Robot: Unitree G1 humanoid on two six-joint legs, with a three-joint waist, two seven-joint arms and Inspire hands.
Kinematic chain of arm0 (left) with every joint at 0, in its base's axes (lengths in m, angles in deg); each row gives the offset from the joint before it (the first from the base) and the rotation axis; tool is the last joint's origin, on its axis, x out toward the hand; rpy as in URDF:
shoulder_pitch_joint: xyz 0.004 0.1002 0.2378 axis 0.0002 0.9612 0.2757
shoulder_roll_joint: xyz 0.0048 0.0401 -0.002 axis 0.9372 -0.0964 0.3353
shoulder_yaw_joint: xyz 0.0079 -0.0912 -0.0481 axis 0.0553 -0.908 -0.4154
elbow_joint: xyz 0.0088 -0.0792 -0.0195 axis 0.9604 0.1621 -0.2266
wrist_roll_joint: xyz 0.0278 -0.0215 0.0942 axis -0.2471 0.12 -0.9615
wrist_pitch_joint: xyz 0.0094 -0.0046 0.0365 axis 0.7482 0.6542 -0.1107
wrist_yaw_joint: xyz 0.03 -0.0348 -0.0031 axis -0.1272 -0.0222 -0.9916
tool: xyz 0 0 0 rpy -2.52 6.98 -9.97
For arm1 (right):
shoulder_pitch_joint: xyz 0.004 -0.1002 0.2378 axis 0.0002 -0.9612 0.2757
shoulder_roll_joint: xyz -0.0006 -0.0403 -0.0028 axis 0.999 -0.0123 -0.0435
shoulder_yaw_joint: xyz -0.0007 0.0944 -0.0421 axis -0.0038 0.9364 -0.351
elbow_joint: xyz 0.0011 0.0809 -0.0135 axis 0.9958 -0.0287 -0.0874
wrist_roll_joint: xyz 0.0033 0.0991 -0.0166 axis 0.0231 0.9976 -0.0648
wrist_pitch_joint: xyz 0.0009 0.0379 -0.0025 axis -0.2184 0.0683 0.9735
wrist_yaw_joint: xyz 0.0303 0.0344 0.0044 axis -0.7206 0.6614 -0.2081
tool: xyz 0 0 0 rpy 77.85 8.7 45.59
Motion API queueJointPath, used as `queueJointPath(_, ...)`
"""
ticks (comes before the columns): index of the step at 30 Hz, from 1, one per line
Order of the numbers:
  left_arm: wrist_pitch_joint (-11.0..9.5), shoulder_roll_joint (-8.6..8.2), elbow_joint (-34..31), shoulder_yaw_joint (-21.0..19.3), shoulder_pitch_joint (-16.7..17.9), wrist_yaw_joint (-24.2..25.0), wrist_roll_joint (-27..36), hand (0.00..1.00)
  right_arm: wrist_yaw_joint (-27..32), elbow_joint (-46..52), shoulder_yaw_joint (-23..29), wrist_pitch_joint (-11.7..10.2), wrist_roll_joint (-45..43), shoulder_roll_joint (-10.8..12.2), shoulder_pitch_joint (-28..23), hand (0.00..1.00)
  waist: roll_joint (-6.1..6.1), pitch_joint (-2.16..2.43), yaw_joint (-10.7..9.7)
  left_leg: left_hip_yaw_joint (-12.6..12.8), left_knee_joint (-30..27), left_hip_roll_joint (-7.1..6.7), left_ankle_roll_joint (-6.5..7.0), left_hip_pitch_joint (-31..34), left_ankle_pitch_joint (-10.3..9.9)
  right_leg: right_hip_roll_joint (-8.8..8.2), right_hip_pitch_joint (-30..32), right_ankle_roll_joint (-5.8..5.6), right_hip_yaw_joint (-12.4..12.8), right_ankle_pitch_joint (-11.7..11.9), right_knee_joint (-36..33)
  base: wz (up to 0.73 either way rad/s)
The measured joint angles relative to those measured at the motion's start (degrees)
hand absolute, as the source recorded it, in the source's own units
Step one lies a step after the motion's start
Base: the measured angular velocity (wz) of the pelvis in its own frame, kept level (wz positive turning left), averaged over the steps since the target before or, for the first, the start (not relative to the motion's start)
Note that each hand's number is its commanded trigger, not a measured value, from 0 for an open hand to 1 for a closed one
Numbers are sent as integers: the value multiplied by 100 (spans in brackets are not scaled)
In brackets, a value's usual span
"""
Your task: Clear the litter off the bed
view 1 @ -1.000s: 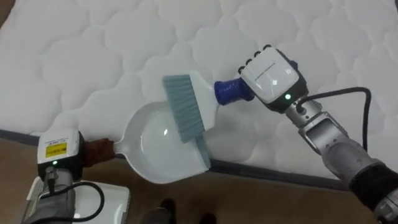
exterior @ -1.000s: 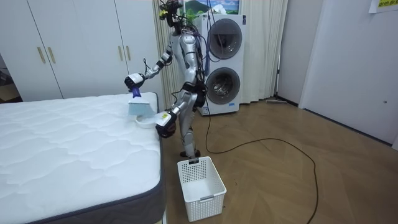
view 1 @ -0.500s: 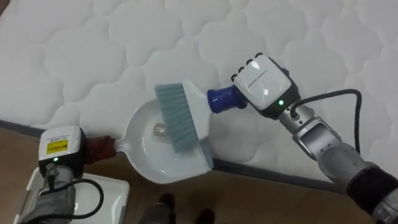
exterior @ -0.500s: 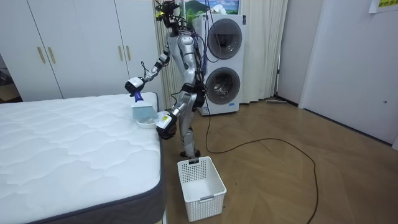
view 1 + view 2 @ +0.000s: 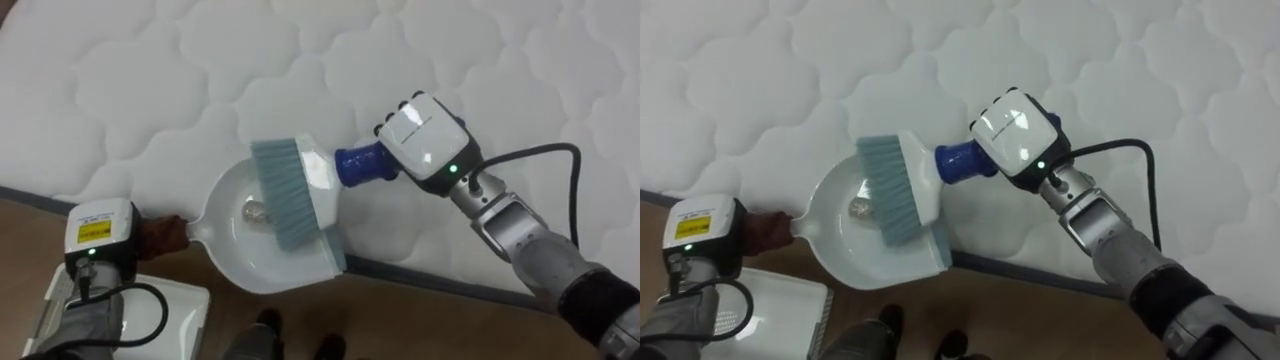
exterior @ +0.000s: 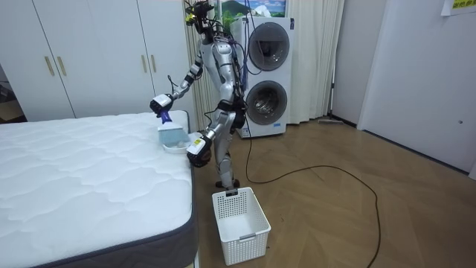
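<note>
Swept leftward since earlier, teal-bristled white brush (image 5: 300, 185) clenched in right robot hand (image 5: 425, 140) points left over white plastic dustpan (image 5: 262, 268), gripped by left robot hand (image 5: 100, 232) lower left, at white quilted mattress (image 5: 150, 80) edge.

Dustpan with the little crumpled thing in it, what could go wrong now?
1. The dustpan juts out past the edge of the mattress, with the left hand at its handle. If it tips, the crumpled scrap might roll out onto the floor.
2. The brush in the right hand has its bristles right by the scrap. A quick lift could flick it back onto the mattress.
</note>
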State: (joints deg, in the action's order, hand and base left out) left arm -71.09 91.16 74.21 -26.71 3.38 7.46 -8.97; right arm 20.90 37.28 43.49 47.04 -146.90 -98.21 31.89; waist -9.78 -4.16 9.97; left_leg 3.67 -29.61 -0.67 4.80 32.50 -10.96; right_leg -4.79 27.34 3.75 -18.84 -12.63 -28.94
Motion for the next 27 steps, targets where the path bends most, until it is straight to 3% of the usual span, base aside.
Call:
queueJointPath(11,15,7,-26,-4,-98,-199,-278,100,142,-715,13,-17,177,-120,114,100,22,-15,31,-8,0,-15,0,79,0,-14,114,0,20,-4,-68,0)
queueJointPath(18,39,12,-28,-33,-102,-306,-394,100,516,-1324,412,-3,530,-206,117,100,38,-17,38,9,5,-12,1,6,0,-10,38,0,34,-3,-55,0)
queueJointPath(19,57,13,-27,-26,-103,-307,-391,100,569,-1418,460,-3,676,-208,110,100,74,-38,1,-4,5,-12,1,-33,1,-8,-21,0,9,-3,-23,5)
queueJointPath(20,63,13,-26,-23,-103,-307,-392,100,610,-1473,474,-4,748,-208,109,94,93,-46,-11,-11,11,-12,1,-58,1,-4,-56,-2,1,-2,2,4)
queueJointPath(22,66,15,-5,-15,-105,-308,-393,100,798,-1732,572,-15,972,-213,40,53,154,-63,-35,-8,66,-22,2,-188,1,-10,-172,-7,-2,1,35,0)
queueJointPath(24,68,57,-5,-22,-109,-313,-392,100,880,-1895,754,-28,1012,-230,-51,47,189,-52,-33,-2,94,-23,1,-244,1,-7,-217,-8,2,0,53,0)
queueJointPath(25,70,79,-5,-41,-116,-328,-395,100,938,-1991,855,-35,1096,-259,-102,37,235,-47,-58,-23,103,-24,-1,-269,2,0,-273,-8,-25,0,94,6)
queueJointPath(27,75,106,-5,-45,-113,-374,-413,100,974,-2045,1095,-44,1208,-301,-251,0,295,-33,-102,-69,156,-43,-8,-351,8,-3,-375,-9,-72,1,142,12)
